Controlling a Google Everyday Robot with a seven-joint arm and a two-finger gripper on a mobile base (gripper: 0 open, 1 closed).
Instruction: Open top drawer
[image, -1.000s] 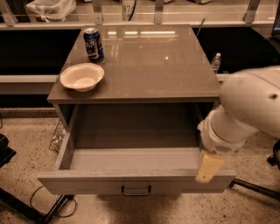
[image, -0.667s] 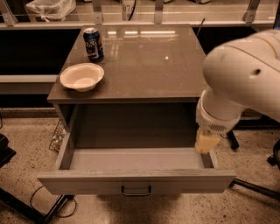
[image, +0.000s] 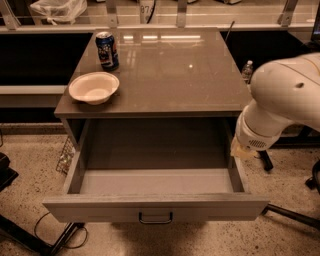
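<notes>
Nearby, bowl and can sit on tabletop; pincer beside top drawer.

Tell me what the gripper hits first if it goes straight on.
Probably the right side wall of the open top drawer: the gripper sits just above it, pointing down. Depth is unclear; it might pass outside.
</notes>
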